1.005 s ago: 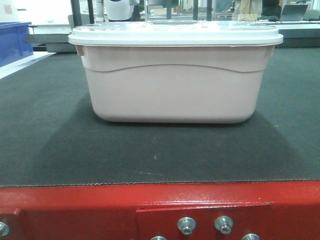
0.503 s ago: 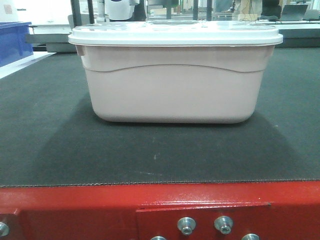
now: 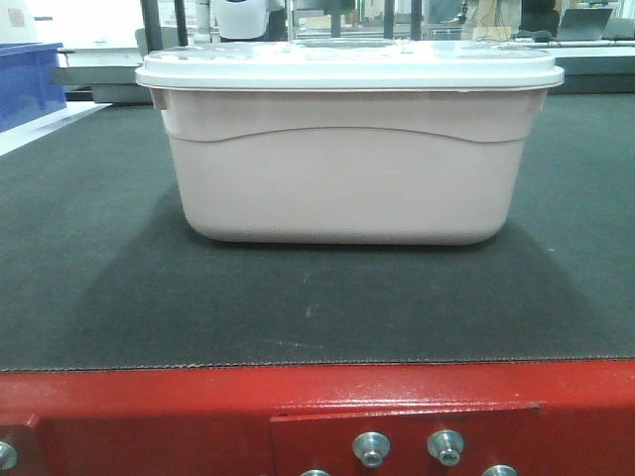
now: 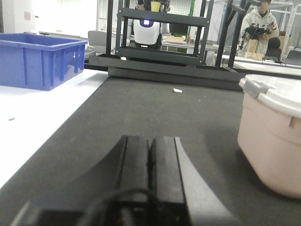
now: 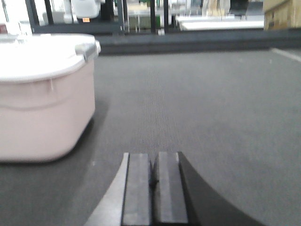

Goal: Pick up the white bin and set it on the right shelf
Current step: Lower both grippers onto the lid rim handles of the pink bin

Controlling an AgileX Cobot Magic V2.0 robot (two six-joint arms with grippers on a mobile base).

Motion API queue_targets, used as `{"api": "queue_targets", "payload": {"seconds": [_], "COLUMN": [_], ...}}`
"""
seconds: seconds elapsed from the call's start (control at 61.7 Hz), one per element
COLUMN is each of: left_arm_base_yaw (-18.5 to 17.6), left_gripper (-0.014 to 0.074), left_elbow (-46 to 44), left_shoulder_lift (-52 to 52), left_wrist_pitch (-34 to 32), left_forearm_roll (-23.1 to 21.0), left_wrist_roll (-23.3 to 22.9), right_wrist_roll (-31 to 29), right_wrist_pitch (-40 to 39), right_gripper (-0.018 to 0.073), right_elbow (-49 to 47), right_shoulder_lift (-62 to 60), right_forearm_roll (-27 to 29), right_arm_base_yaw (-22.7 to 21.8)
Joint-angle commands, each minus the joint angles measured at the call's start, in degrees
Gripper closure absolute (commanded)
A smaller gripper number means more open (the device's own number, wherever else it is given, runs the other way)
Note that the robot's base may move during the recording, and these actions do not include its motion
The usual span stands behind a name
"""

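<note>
The white bin (image 3: 342,169), a pale pinkish tub with a white lid, stands upright in the middle of the dark mat, square to the front view. In the left wrist view the white bin (image 4: 273,136) shows at the right edge, and my left gripper (image 4: 150,141) is shut and empty over the mat to its left. In the right wrist view the white bin (image 5: 42,99) fills the left side, and my right gripper (image 5: 154,157) is shut and empty to its right. Neither gripper touches it. The right shelf is out of view.
The mat lies on a red-framed table (image 3: 317,407) with bolts along its front rail. A blue crate (image 4: 40,61) stands on a white surface at the far left. A dark rack (image 4: 160,33) and a person (image 4: 261,28) are beyond the mat's far edge.
The bin and table hold their place. Only a white figure in the background behind the bin has shifted slightly.
</note>
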Motion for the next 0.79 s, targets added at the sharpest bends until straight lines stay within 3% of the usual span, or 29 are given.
{"api": "queue_targets", "payload": {"seconds": [0.0, 0.113, 0.259, 0.373, 0.486, 0.584, 0.649, 0.778], "left_arm_base_yaw": [0.03, -0.29, -0.27, -0.27, -0.27, -0.27, -0.27, -0.27], "left_gripper": [0.0713, 0.0709, 0.0689, 0.0549, 0.0351, 0.0225, 0.0204, 0.0204], "left_elbow": [-6.57, -15.88, -27.41, -35.31, -38.86, -41.9, -44.9, -53.18], "left_shoulder_lift": [0.84, 5.25, 14.7, 24.9, 33.54, 41.47, 46.27, 53.76], "left_wrist_pitch": [-3.74, 3.44, 10.74, 14.94, 15.9, 17.26, 19.69, 28.57], "left_forearm_roll": [1.87, 7.49, 7.35, 5.18, 1.99, -1.24, -3.5, -9.24], "left_wrist_roll": [-0.57, -0.57, -0.57, -0.57, -0.57, -0.57, -0.57, 1.72], "right_wrist_roll": [-0.33, -0.33, -0.33, -0.33, -0.33, -0.33, -0.33, 0.68], "right_wrist_pitch": [-7.74, -6.24, -2.36, -2.36, -2.36, -2.78, -2.36, 2.91], "right_gripper": [0.0503, 0.0503, 0.0503, 0.047, 0.0316, 0.0053, -0.0091, -0.0068], "right_elbow": [-4.56, -11.95, -21.57, -27.86, -31.04, -33.58, -35.62, -41.53], "right_shoulder_lift": [-1.1, 0.94, 8.19, 17.65, 27.28, 34.82, 39.4, 45.3], "right_forearm_roll": [0.0, 0.0, 0.0, 0.0, 0.0, 0.0, 0.0, 2.36], "right_arm_base_yaw": [-0.1, -0.1, -0.1, -0.1, -0.1, -0.1, -0.1, -0.1]}}
